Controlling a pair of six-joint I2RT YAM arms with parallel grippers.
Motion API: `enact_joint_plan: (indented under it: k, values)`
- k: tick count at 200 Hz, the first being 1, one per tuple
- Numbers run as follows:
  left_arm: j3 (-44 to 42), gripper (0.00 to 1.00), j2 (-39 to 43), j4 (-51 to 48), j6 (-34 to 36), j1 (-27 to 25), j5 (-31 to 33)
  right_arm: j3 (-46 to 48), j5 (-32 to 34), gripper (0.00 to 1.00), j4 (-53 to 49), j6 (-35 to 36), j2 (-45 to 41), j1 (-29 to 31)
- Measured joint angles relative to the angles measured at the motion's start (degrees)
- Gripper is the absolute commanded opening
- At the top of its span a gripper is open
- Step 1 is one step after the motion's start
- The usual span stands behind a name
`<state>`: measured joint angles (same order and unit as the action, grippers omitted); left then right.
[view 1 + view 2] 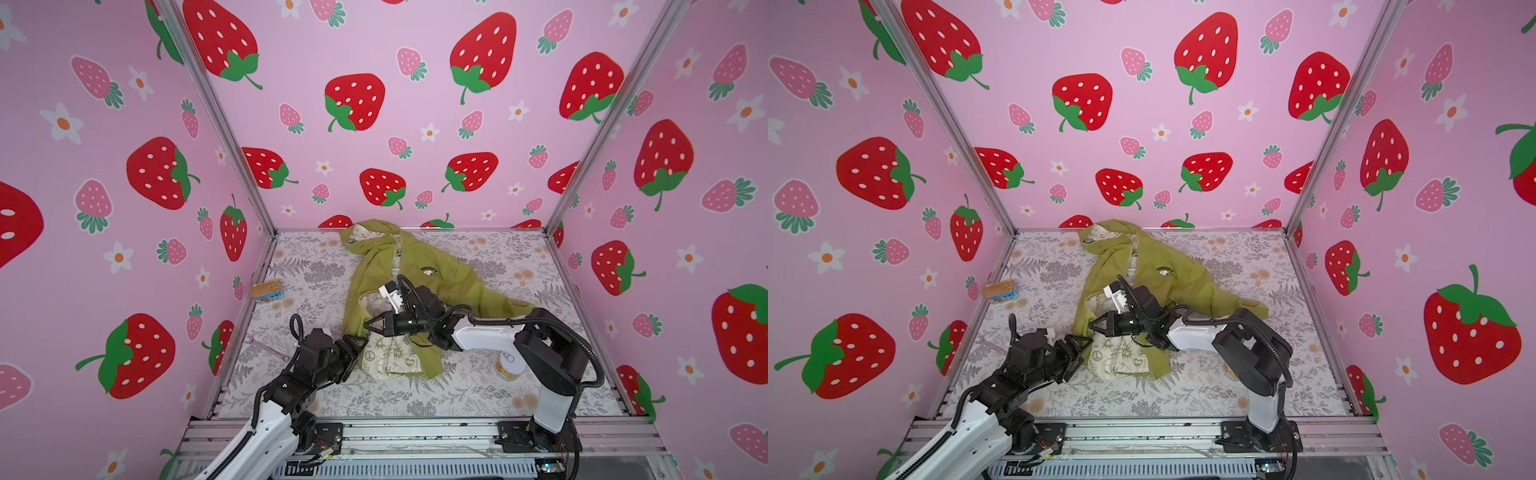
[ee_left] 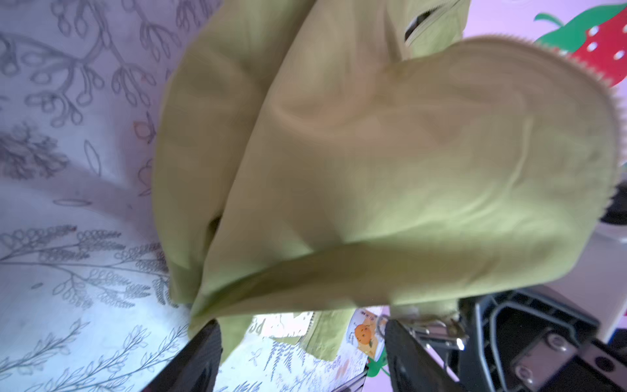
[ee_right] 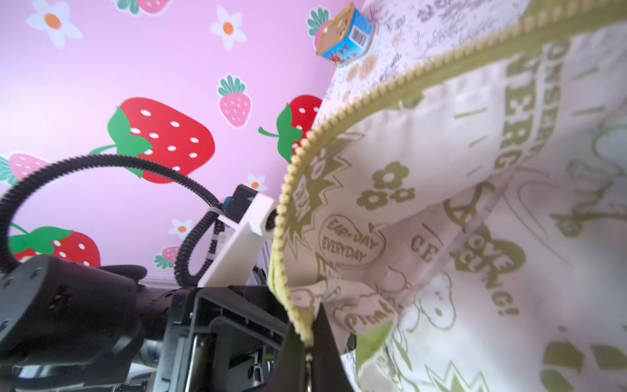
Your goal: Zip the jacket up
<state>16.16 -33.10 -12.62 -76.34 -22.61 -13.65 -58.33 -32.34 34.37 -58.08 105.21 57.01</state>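
The olive-green jacket (image 1: 415,257) (image 1: 1154,259) lies unzipped on the floral table, hood toward the back wall, with its pale printed lining (image 3: 441,169) showing near the hem. My right gripper (image 1: 367,326) (image 1: 1092,325) (image 3: 309,342) reaches across to the left and is shut on the jacket's toothed zipper edge (image 3: 339,115), lifting it. My left gripper (image 1: 360,339) (image 1: 1085,341) (image 2: 302,342) sits just below and left of it at the hem. Its fingers (image 2: 203,353) stand wide apart, with green fabric (image 2: 373,152) hanging over and between them, ungripped.
A small blue tin with a gold lid (image 1: 267,290) (image 1: 1000,290) (image 3: 346,37) sits at the table's left edge. A pink wrench (image 1: 270,349) lies near the left arm. An orange-labelled can (image 1: 508,368) (image 2: 364,331) stands under the right arm. Strawberry-print walls enclose three sides.
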Motion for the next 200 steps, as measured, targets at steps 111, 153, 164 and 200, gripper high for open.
enact_joint_plan:
  k: [111, 153, 164, 200]
  values:
    - [40.41, 0.73, -29.51, -2.82, 22.38, 24.74, -11.76, -42.47, 0.74, 0.00, -17.18, 2.67, 11.76, -6.49]
    - [49.07, 0.73, -32.70, -4.35, 26.45, 28.83, -14.12, -43.91, 2.29, 0.00, -18.67, 4.50, 11.45, -8.13]
    - [47.45, 0.73, -32.70, -4.02, 26.40, 28.63, -15.12, -38.73, 2.29, 0.00, -17.38, 4.13, 10.51, -8.15]
    - [35.98, 0.73, -29.88, -3.96, 23.96, 25.92, -15.93, -17.88, 2.23, 0.00, -14.08, 2.36, 9.55, -7.45]
